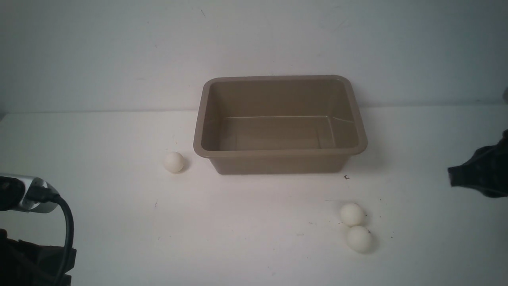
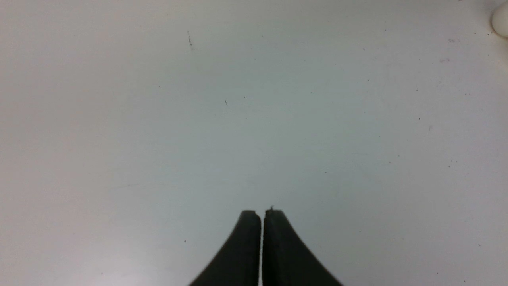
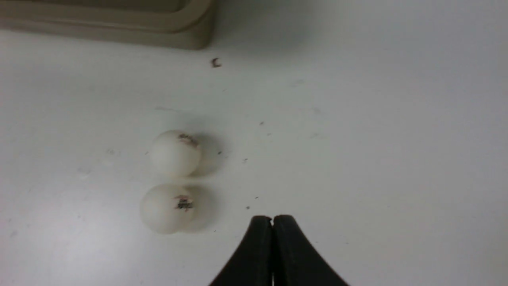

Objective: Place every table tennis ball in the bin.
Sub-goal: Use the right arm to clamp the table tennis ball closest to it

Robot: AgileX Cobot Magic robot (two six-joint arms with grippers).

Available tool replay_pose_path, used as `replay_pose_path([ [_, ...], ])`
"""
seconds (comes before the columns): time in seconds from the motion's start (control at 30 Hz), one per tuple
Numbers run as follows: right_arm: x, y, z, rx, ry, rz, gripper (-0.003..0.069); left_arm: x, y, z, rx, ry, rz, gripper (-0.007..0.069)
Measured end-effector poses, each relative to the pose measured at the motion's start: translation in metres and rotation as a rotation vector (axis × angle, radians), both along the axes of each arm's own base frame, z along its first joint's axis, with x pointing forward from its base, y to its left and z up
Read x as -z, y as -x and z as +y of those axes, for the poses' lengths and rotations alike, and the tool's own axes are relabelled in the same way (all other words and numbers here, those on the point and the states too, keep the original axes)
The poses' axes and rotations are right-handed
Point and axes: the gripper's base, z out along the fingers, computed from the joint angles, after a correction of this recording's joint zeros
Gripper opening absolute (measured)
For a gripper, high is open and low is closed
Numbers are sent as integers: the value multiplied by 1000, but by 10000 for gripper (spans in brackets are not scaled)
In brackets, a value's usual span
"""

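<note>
Taupe plastic rectangular bin (image 1: 279, 153) is empty. Two touching off-white matte balls (image 1: 352, 214) (image 1: 359, 239) lie off its front right corner, nearest the right gripper (image 3: 272, 217). The third ball (image 1: 174, 162) lies by its front left corner, nearer the left gripper (image 2: 262, 212). Both grippers are closed, empty.

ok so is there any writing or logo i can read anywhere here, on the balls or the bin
No text here can be read.
On the bin: no label shows.
On the paired ball nearer the bin: a small reddish-dark print, too blurred to read.
On the other paired ball: a small dark print, too blurred to read.
On the lone ball: no mark shows.
The dark curl by the bin's corner looks like a speck, not print.
</note>
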Motion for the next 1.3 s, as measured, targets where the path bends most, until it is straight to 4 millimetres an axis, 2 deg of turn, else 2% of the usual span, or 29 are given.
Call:
replay_pose_path([
  [0.2, 25, -6, 34, -125, 5, 118, 4, 0, 0, 0, 2, -2, -1, -4],
  [0.23, 32, -6, 49, -174, 5, 145, 26, 0, 0, 0, 2, -2, -1, -4],
  [0.3, 36, -6, 64, -227, 11, 152, 55, 0, 0, 0, 2, -3, -1, -4],
  [0.5, 41, -11, 98, -284, -4, 145, 213, 1, 1, 0, 11, -5, 11, -4],
  [0.7, 56, -22, 103, -241, 34, 190, 414, 2, 2, -1, 29, -12, 22, -4],
  [0.83, 66, -26, 102, -217, 62, 218, 490, 2, 2, -1, 33, -16, 20, -4],
  [1.03, 77, -29, 103, -210, 92, 244, 507, 2, 2, -1, 37, -19, 18, -4],
  [1.3, 108, -38, 106, -213, 143, 308, 509, 2, 2, -1, 37, -20, 18, -4],
])
